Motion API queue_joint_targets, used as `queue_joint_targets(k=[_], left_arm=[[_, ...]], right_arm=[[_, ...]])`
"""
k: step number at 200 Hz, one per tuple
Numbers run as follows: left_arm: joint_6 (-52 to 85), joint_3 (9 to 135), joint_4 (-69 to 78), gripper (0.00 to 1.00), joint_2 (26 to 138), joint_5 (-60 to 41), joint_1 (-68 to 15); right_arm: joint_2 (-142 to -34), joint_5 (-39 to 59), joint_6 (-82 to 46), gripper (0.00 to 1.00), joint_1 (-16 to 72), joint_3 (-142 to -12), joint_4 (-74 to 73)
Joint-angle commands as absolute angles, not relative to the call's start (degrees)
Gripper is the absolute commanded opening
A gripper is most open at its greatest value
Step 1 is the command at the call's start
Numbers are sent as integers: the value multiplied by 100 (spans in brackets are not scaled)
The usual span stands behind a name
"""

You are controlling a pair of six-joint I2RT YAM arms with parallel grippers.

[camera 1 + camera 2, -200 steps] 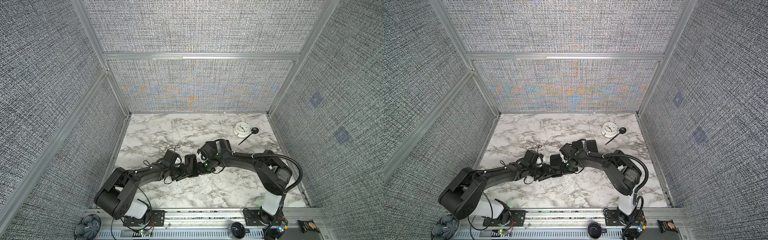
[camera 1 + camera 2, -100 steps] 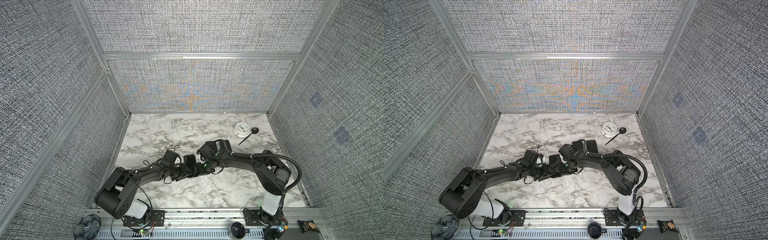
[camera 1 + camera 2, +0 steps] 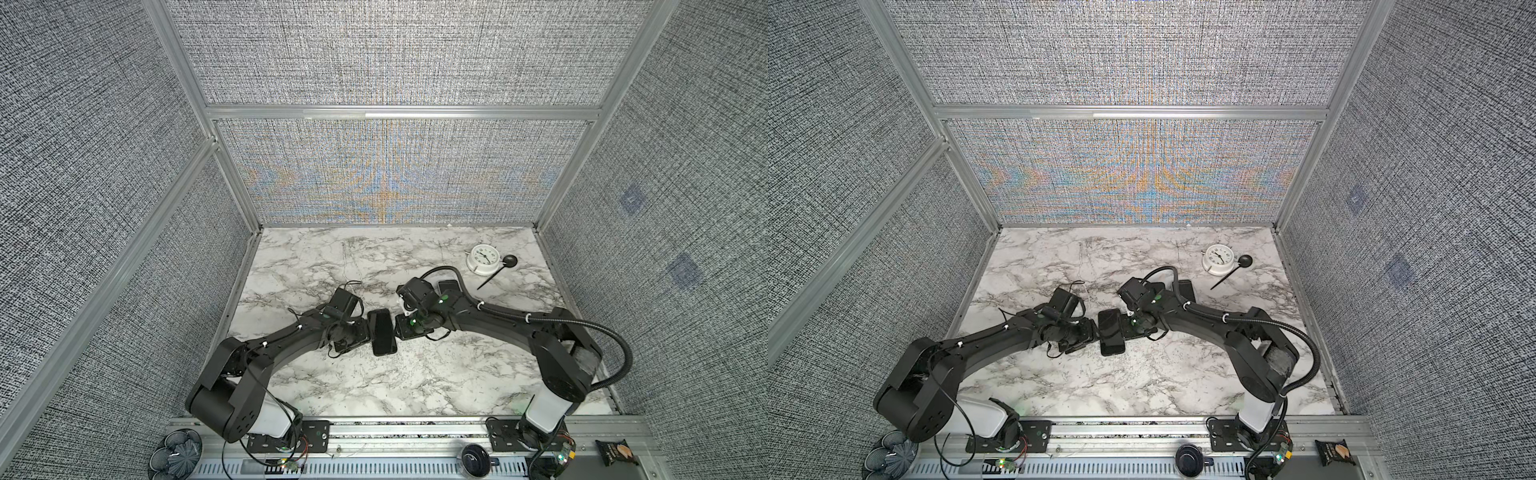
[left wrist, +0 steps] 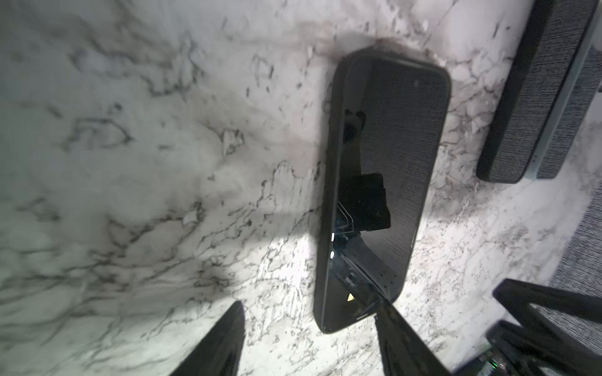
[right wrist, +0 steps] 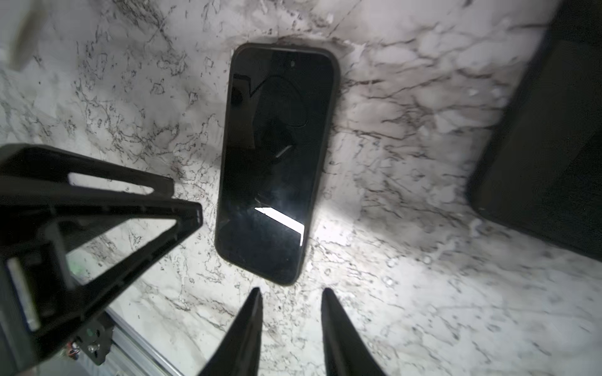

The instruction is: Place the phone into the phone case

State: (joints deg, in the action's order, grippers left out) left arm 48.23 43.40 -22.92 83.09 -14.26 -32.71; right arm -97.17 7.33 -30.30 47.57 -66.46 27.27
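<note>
Enclosure, three-sided, open at the front.
- Rear wall: grey woven fabric panel with a faint orange-blue shimmer across its weave.
- Left wall and right wall: same grey weave. The right one carries two small bluish square patches.
- Frame: aluminium crossbar on the rear wall and slanting corner posts.
- Bench: white marble pattern with grey veins.
- Front edge: slotted aluminium rail.
- Light: even, with a bright patch on the marble in the right wrist view.
</note>
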Motion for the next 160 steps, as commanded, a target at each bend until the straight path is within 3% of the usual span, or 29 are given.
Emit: queue_joint_targets(k=[1, 26, 39, 63, 96, 160], left_arm=[[4765, 4866, -3525, 80, 8552, -474, -3479], [4901, 5671, -3978, 89, 9168, -112, -3801], [4941, 6047, -4109, 92, 9534, -67, -3943], [5027, 6617, -4332, 98, 10135, -11, -4065], [5062, 7138, -4411, 98, 10715, -148, -4111], [5097, 7410, -4425, 98, 11055, -298, -4271]], right_arm=[[-9306, 131, -2791, 47, 4625, -6322, 2730], [-8800, 77, -2678, 68, 4370, -5808, 2444], [-8657, 130, -2631, 74, 4253, -5553, 2372], [-8499, 332, -2529, 80, 4038, -5345, 2284], [-8294, 623, -2397, 87, 3741, -5142, 2241], [-8166, 1106, -2355, 88, 3393, -4846, 1985]])
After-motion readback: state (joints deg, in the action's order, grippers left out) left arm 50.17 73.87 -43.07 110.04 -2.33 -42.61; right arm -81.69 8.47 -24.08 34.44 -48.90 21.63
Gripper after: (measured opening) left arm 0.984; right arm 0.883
